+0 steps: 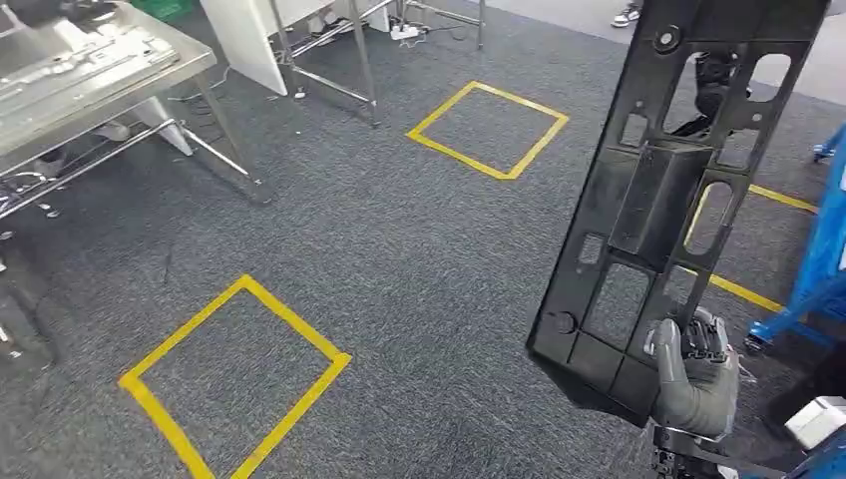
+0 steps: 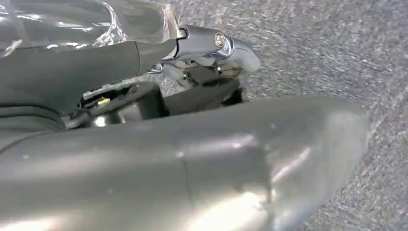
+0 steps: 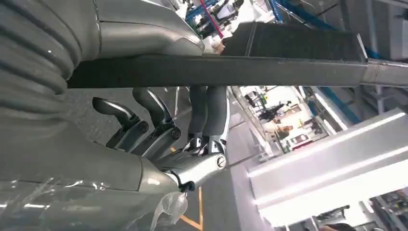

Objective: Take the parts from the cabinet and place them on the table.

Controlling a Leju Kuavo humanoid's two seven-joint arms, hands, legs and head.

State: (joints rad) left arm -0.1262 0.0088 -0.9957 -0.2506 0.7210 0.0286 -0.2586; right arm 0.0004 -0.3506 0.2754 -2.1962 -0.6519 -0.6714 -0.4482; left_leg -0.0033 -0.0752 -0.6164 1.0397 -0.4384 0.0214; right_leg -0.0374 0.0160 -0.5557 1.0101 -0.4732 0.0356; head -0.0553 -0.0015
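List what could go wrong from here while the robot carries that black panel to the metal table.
1. The right robot hand grips the long black panel only at its lower end, so the part towers above the grasp and could tip or slip.
2. The panel blocks much of the head view's right side, which may hide obstacles such as the blue frame.
3. The metal table already carries parts, so the tall panel could strike them.

Right hand (image 1: 695, 374) grips upright black part (image 1: 658, 200).
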